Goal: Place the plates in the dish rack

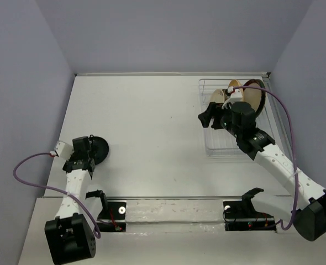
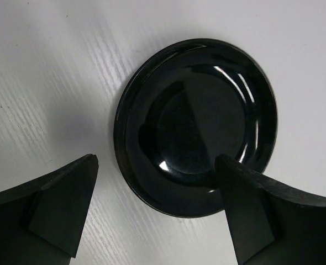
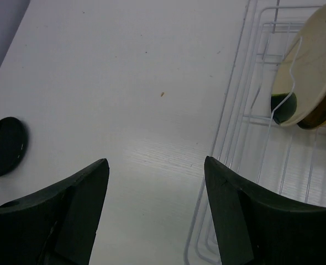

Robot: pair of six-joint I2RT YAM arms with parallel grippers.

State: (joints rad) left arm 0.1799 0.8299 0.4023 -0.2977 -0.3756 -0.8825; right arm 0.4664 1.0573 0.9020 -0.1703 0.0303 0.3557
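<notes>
Loading step: you were at the pick-up of the small dark plate (image 2: 196, 127), apparently the only plate not yet in the dish rack (image 1: 224, 144).
Dark plate: it lay flat on the table (image 1: 152, 121) at the left side, well apart from the rack at the far right.
Left end effector (image 2: 156, 163): you had it spread fully and holding nothing, poised over the plate. In the wrist view one finger overlapped the plate's near rim and the other stood over bare table. Whether it touched the plate could not be told.
Right end effector (image 3: 154, 163): its jaws were parted wide and empty, hovering just beside the rack's left edge.
Rack contents: a cream plate with a dark spot (image 3: 309, 66) stood on edge among the dividers, with other plates behind it. Their exact count could not be told.
Next move: you probably needed to straddle the low rim, close on the edge and lift. From there you could carry it to a free slot, or hand it to the right arm, since the rack sat on that side.
</notes>
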